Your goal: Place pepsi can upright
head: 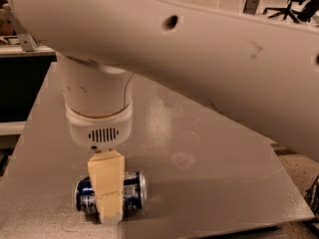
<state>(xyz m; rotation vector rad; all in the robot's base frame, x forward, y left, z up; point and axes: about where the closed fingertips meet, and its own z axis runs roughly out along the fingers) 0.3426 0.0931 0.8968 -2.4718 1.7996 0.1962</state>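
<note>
The pepsi can (133, 190) lies on its side near the front left of the grey table (214, 183). It is dark blue with white print and silver rims, its long axis running left to right. My gripper (106, 195) hangs straight down from the white wrist (98, 116) and sits right at the can's middle, its cream-coloured tip covering the centre of the can and hanging well above the table. The can rests on the table.
My big white arm (209, 54) fills the upper part of the view and hides the back of the table. The table's front edge (199, 230) runs just below the can. A black office chair (294, 1) stands far back right.
</note>
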